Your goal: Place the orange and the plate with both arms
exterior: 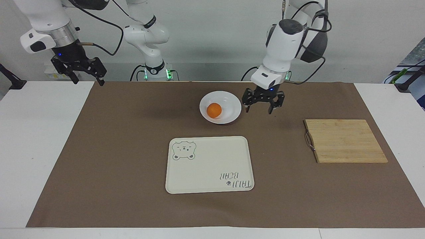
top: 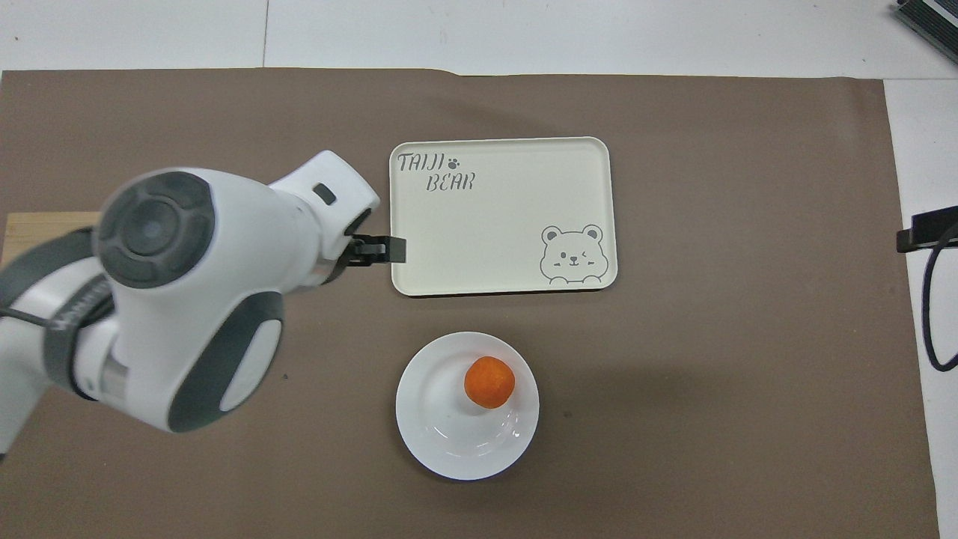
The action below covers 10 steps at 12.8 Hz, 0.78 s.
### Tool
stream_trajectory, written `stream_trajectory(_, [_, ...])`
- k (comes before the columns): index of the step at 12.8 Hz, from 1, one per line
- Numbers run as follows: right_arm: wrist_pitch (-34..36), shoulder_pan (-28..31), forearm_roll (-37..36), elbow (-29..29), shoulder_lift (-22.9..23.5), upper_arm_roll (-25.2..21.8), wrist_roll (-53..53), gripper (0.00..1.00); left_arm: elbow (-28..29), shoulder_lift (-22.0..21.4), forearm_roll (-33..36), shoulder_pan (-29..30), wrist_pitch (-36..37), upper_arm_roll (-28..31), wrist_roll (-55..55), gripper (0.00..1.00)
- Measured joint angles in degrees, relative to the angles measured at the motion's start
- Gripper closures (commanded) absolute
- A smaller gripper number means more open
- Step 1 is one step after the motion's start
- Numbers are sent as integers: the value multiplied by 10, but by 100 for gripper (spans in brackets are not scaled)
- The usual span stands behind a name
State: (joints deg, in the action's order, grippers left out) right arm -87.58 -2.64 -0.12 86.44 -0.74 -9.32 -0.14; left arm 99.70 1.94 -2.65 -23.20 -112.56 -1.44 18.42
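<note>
Now orange on plate, beside empty left gripper

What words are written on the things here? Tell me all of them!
"TAIJI BEAR", with a small paw print: printed in a corner of the cream tray, which also has a bear face drawn on it.
Lettering on a band of the left arm: too little of it shows to read.
No other writing shows.

orange: bright orange | plate: plain white | tray: cream, bear drawing | mat: brown
</note>
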Motion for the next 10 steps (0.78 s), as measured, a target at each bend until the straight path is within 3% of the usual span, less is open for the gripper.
stream_trajectory(5, [0, 0, 0, 0, 0, 0, 0, 0, -148, -5, 0, 138, 174, 3, -193, 0])
stream_trajectory(7, [0, 0, 0, 0, 0, 0, 0, 0, -191, -5, 0, 187, 210, 3, -269, 0])
stream_trajectory(10, [31, 0, 0, 0, -2, -1, 0, 0, -231, 1, 0, 226, 262, 3, -296, 0])
